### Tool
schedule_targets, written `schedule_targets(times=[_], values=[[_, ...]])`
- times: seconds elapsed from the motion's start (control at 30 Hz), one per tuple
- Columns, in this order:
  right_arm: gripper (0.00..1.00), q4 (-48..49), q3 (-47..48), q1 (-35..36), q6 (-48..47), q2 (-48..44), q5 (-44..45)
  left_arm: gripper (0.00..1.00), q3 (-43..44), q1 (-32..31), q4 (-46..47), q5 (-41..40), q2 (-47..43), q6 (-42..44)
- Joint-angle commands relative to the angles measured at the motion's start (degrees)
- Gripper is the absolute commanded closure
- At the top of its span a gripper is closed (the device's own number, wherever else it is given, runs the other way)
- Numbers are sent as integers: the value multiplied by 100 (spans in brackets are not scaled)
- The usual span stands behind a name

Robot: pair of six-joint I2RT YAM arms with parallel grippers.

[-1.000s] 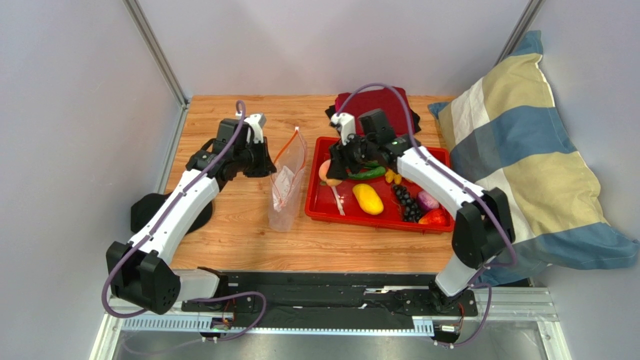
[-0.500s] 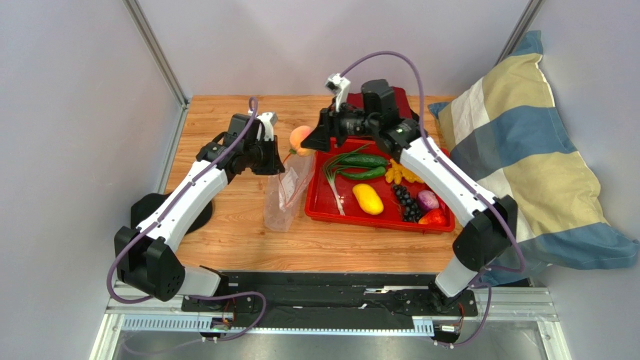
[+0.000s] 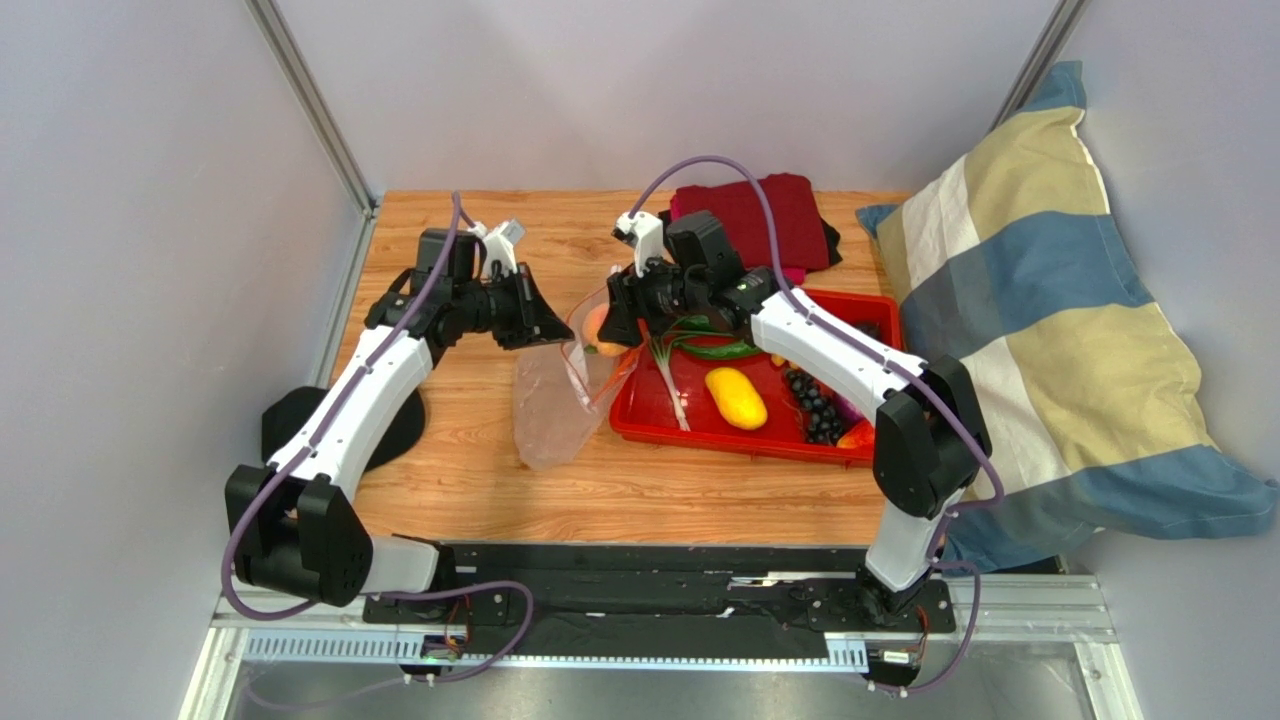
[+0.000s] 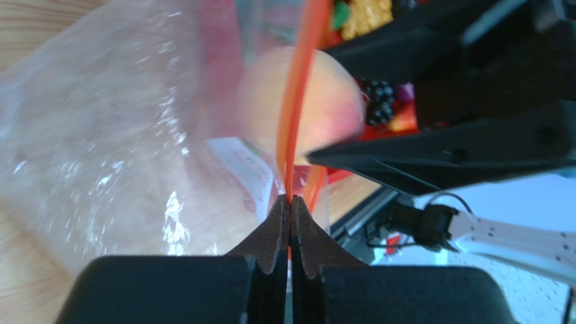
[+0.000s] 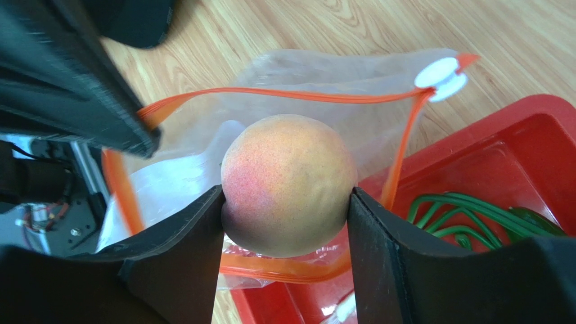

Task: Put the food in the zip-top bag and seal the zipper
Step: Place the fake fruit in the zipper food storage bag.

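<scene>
Grey walls close off the left side and back of the wooden table (image 3: 481, 488), whose left edge runs close beside the left arm. The left gripper (image 4: 290, 206) has its jaws pressed together on the zipper (image 4: 297, 101), pinching one lip of the zip-top bag (image 3: 549, 413) and holding the mouth up. The bag's body hangs below that gripper, toward the near edge, with its bottom on the wood. Bare wood lies to the left of the bag and on its near side.

Just right of the left gripper the orange strip spreads into an open loop, with a white slider (image 5: 439, 73) at its far end. The right gripper (image 5: 285, 202) clamps the peach (image 5: 287, 179) between both fingers directly over that loop. The room between peach and strip is narrow on each side, and I cannot tell whether the peach has passed below the strip.

Below and right of this gripper, the red tray (image 3: 751, 438) sits with its left rim against the bag. It holds green vegetables (image 5: 487, 212), the yellow oval fruit (image 3: 735, 398) and the grape bunch (image 3: 813, 405). A dark red cloth (image 3: 759, 210) lies behind the tray. A striped pillow (image 3: 1052, 330) crowds the table's right edge.
</scene>
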Motion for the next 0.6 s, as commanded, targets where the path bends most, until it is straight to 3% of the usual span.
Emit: schedule_targets(times=[0.0, 0.07, 0.1, 0.2, 0.3, 0.57], values=[[56, -193, 163, 179, -664, 22, 262, 100, -154, -32, 507, 895, -325, -268], [41, -237, 207, 249, -753, -83, 86, 100, -198, 3, 595, 1071, -334, -347], [29, -272, 250, 267, -770, -109, -36, 100, -268, 21, 786, 1176, -325, -417], [11, -562, 593, 276, -736, -101, -143, 100, -260, 82, 981, 1519, -255, -602], [0, -914, 848, 215, -709, -223, -343, 100, -286, 266, 1130, 1738, -211, -611], [0, -993, 665, -400, -34, -856, -1179, 100, -286, 443, 1499, 2512, -79, -145]])
